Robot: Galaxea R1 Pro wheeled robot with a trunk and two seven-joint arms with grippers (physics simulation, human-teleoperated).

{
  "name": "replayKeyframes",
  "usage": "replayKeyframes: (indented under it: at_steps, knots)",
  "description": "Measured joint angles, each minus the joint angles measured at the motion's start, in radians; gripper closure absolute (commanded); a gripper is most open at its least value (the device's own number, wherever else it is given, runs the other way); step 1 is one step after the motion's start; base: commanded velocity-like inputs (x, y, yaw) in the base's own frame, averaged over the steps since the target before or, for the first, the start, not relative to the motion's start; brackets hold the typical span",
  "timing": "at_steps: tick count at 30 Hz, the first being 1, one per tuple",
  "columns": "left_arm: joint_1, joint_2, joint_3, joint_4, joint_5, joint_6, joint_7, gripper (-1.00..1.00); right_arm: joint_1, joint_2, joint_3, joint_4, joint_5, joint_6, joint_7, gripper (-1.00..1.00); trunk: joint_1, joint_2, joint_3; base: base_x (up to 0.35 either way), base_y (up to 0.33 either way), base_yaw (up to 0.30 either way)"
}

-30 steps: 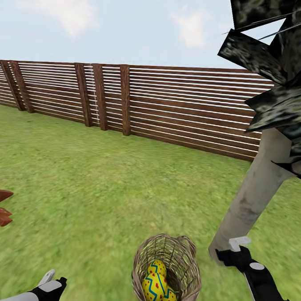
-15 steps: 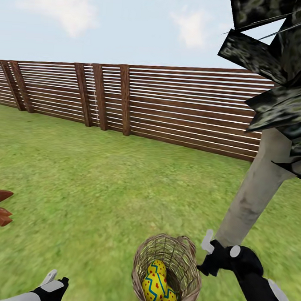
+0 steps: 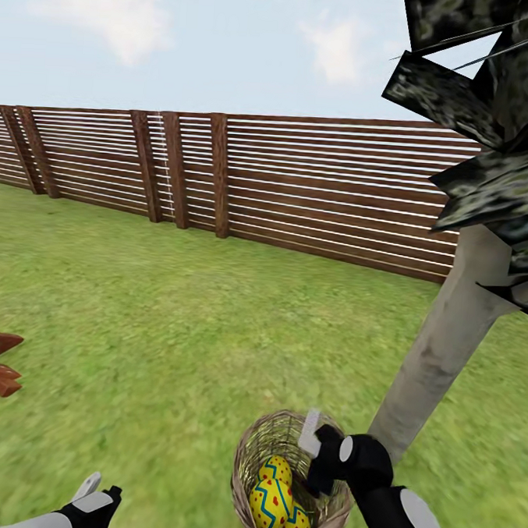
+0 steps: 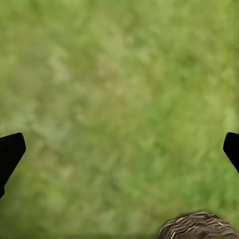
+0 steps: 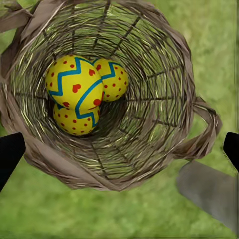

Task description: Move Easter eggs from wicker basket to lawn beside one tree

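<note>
Hovering wide open and empty over the wicker basket (image 3: 291,477) beside the tree (image 3: 438,353), the right pincer (image 5: 119,149) lines up on three Easter eggs (image 5: 82,94) inside.

right pincer (image 3: 313,447) over wicker basket (image 3: 262,444), eggs (image 3: 277,503) inside, tree (image 3: 447,338) beside

The right gripper (image 3: 315,447) has moved left from beside the trunk (image 3: 438,353) to over the basket (image 3: 252,451).
</note>
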Motion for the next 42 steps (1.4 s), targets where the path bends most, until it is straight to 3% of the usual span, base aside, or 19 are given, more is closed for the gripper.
replayKeyframes:
  at_steps: [3,9,12,18,26,30,37,42]
  knots:
    - [0.000,0.000,-0.005,0.000,0.000,-0.001,-0.006,-1.00,-0.002,0.032,0.001,0.014,0.033,-0.001,-0.033,-1.00,0.000,0.000,0.000,0.000,0.000,0.000]
    - [0.000,-0.002,-0.034,-0.001,-0.001,-0.002,-0.045,-1.00,-0.010,0.081,0.010,0.108,0.052,-0.007,-0.165,-1.00,0.000,0.000,0.000,0.000,0.000,0.000]
    - [0.000,-0.011,-0.039,-0.002,-0.002,-0.002,-0.063,-1.00,-0.046,0.084,0.034,0.189,0.057,-0.014,-0.182,-1.00,0.000,0.000,0.000,0.000,0.000,0.000]
    - [0.000,-0.033,-0.071,-0.002,-0.002,-0.003,-0.068,-1.00,-0.155,0.088,0.041,0.331,0.051,-0.038,-0.176,-1.00,0.000,0.000,0.000,0.000,0.000,0.000]
    - [0.000,-0.038,-0.077,-0.003,-0.003,-0.003,-0.068,-1.00,-0.268,0.131,0.041,0.583,0.042,-0.083,-0.175,-1.00,0.000,0.000,0.000,0.000,0.000,0.000]
    - [0.000,-0.038,-0.078,-0.003,-0.002,-0.003,-0.068,-1.00,-0.279,0.137,0.041,0.659,0.040,-0.107,-0.178,-1.00,0.000,0.000,0.000,0.000,0.000,0.000]
    - [0.000,-0.043,-0.078,-0.003,-0.002,-0.003,-0.069,-1.00,-0.281,0.137,0.038,0.679,0.039,-0.118,-0.181,-1.00,0.000,0.000,0.000,0.000,0.000,0.000]
    - [0.000,-0.027,-0.077,-0.025,-0.001,-0.002,-0.139,-1.00,-0.281,0.139,0.038,0.681,0.039,-0.119,-0.182,-1.00,0.000,0.000,0.000,0.000,0.000,0.000]
